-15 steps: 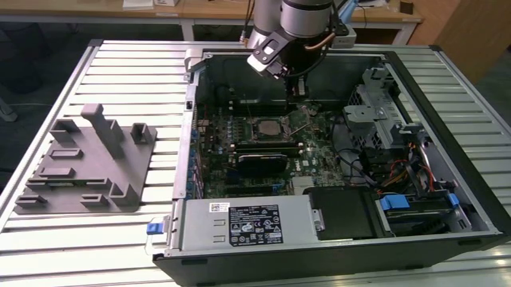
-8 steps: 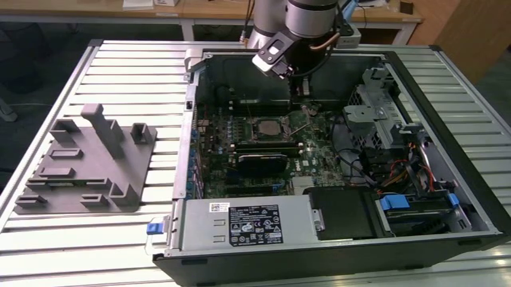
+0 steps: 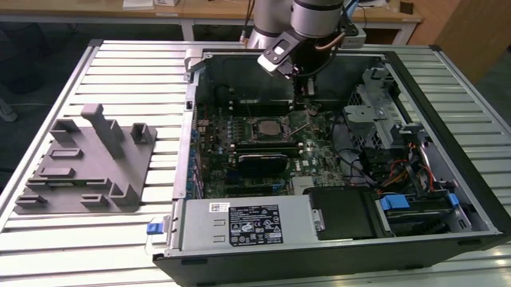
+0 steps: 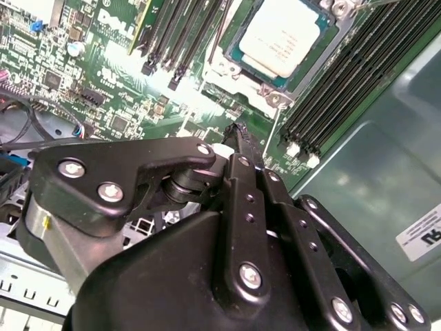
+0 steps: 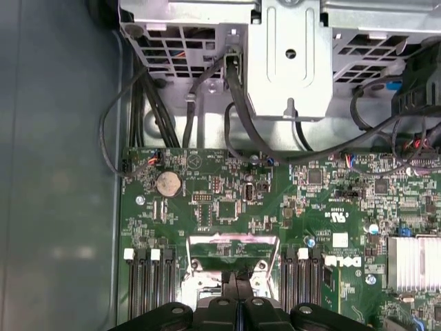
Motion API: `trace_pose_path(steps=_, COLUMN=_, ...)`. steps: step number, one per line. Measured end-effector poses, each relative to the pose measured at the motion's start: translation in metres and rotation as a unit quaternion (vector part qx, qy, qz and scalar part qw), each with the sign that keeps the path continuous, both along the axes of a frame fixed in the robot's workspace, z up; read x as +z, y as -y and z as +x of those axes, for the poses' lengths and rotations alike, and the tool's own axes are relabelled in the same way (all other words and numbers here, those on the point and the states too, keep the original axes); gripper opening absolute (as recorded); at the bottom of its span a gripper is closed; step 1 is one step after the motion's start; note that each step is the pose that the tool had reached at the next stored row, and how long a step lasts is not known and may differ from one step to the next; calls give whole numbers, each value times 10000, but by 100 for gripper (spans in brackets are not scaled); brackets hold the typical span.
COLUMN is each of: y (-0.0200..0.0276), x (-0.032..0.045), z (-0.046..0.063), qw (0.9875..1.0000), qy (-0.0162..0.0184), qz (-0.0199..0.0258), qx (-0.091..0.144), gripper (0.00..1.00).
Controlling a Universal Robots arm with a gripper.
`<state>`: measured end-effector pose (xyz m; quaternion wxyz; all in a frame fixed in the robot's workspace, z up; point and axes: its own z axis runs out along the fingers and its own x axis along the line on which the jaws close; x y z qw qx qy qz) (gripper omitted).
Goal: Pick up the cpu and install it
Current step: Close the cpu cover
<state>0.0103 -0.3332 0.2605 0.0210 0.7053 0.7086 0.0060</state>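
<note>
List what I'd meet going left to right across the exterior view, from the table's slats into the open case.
Grey moulded tray → cpu in its socket on the motherboard → gripper → metal drive cage.

We see an open computer case (image 3: pixel 319 263) on a slatted table (image 3: pixel 119 72), a grey moulded tray (image 3: pixel 84 170) at its nine o'clock, the power supply (image 3: pixel 203 230) at six o'clock of the motherboard (image 3: pixel 212 167).

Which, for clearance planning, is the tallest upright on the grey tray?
The slab-like post at the back of the tray, rising well above the stubby blocks.
</note>
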Motion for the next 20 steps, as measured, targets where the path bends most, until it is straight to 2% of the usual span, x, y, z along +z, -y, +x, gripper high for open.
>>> trace_pose_path(steps=20, y=0, x=0, z=185, qw=10000, qy=0, qz=0, qx=0, gripper=11)
